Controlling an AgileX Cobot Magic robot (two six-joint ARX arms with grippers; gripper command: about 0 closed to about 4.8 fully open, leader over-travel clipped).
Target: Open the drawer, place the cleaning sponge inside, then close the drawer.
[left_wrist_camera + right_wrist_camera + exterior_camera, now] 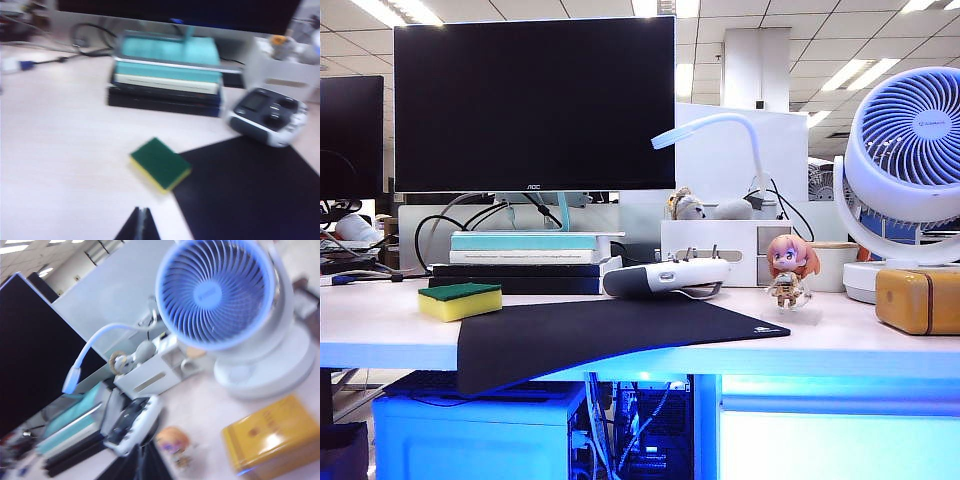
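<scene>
The cleaning sponge [460, 300], yellow foam with a green top, lies on the desk at the left, beside a black mat [610, 335]. The left wrist view shows the sponge [160, 164] at the mat's corner, a short way ahead of my left gripper [142, 211], which is shut and empty above bare desk. My right gripper [141, 449] is a blurred dark shape, shut with nothing in it, in front of a white controller [132, 422] and a figurine. The drawer [840, 445], a blue-tinted white front, sits closed under the desk at the right. Neither gripper shows in the exterior view.
A stack of books [525, 262] under a monitor [535, 105] stands behind the sponge. The controller [665, 277], a figurine [788, 270], a white organizer box [720, 250], a fan [910, 150] and a yellow box [920, 300] crowd the right. A blue-lit cabinet [470, 435] stands below left.
</scene>
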